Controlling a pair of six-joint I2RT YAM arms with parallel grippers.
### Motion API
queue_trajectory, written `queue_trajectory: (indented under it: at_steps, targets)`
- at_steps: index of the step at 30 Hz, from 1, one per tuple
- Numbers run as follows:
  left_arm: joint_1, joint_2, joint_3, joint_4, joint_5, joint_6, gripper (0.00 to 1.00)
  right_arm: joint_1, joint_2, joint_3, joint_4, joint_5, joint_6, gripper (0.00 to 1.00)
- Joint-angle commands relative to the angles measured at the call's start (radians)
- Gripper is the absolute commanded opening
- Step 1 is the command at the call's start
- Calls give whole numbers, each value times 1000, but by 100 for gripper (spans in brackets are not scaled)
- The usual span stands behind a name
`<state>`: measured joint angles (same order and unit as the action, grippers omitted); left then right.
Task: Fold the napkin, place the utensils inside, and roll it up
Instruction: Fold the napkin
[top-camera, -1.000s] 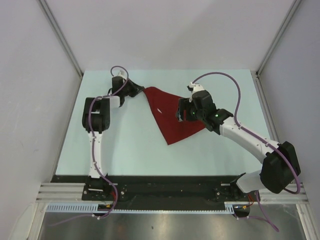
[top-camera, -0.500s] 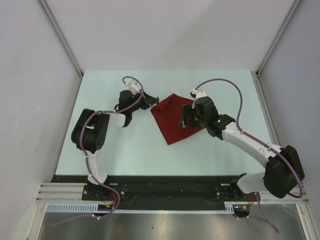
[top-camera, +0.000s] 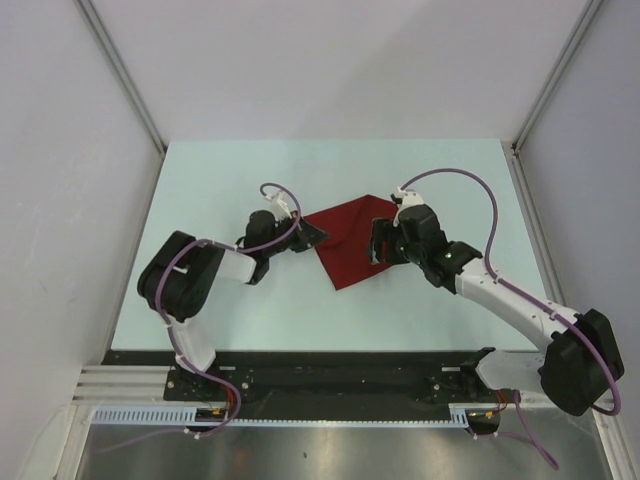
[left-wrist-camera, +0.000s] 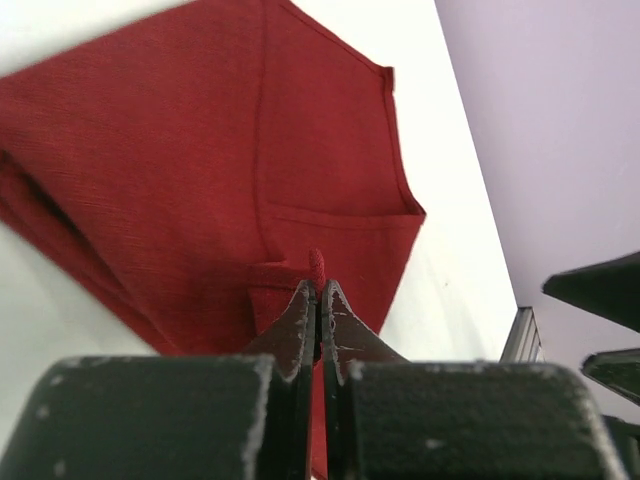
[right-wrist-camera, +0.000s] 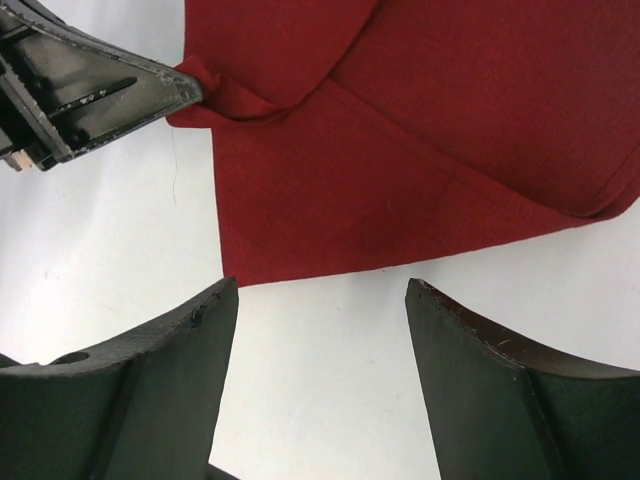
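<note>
Since 1 s ago the left gripper (top-camera: 312, 234) has dragged a napkin (top-camera: 350, 245) corner inward. The cloth lies doubled mid-table. Jaws pinch that corner to carry the fold. Right gripper (top-camera: 378, 242) is spread wide, hovering at the cloth's right side. No knife in sight.

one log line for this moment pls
stage: fold | napkin: partly folded | left gripper: shut on napkin corner | right gripper: open, at napkin edge

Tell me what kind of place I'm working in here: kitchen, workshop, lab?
Likely a lab test cell: a pale table boxed in by plain white panels, a metal mounting rail at its near edge, and one red napkin as the workpiece.
</note>
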<state>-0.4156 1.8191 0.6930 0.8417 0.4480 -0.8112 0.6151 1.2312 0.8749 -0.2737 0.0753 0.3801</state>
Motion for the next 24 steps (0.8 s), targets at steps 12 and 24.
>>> queue_trajectory:
  at_steps: [12, 24]
  targets:
    - [-134, 22, -58, 171, 26, -51, 0, 29, -12, -10, 22, 40, 29, 73]
    - [-164, 51, -112, 146, 29, -25, 0, 38, -1, -13, 24, 44, 34, 73]
